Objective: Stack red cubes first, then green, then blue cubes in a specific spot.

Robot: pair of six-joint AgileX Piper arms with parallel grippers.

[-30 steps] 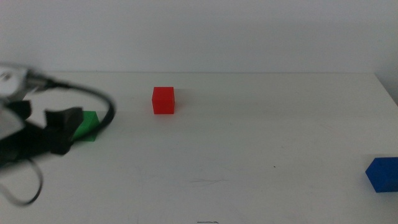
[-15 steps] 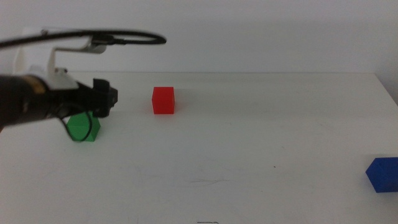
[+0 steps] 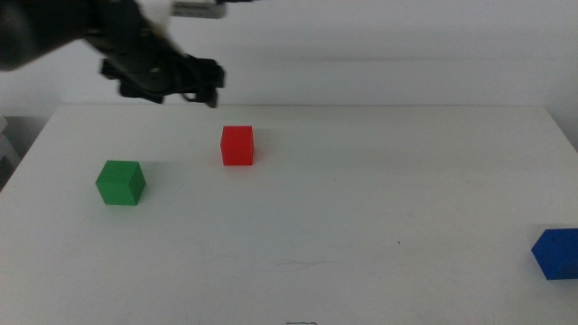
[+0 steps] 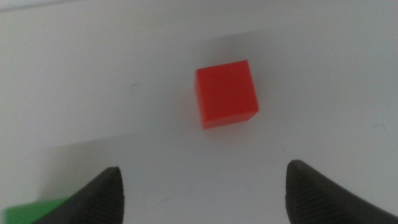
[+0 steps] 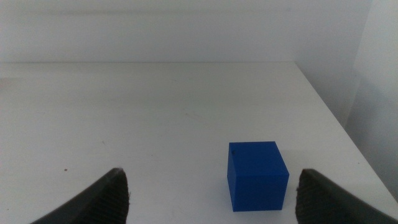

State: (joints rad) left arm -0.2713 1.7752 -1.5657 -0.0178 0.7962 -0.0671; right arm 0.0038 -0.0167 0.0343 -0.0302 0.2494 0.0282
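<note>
- White tabletop (image 3: 361, 226), seen from above & in front. Three cubes sit on it, all well apart, nothing stacked yet.
- Red cube (image 3: 237, 145) sits at about 11 o'clock from table centre, flat on the surface, untouched.
- Green cube (image 3: 120, 182) is at about 9 o'clock, near the table's left edge, turned a little off square.
- Blue cube (image 3: 555, 253) is at about 4 o'clock, at the far right edge of the pic, partly cut off.
- Left gripper (image 3: 185, 79) hangs in the air at 11 o'clock, just up-left of the red cube, not touching it. Its wrist cam looks down on the red cube (image 4: 227, 93) framed betw. its two jaws, which are spread wide w/ nothing held. Likely lining up on red because red goes first.
- Right gripper (image 5: 214, 196) isn't in the overhead pic; it waits near the blue cube (image 5: 257, 175), jaws wide apart, empty. Prob. parked there since blue goes last.
</note>
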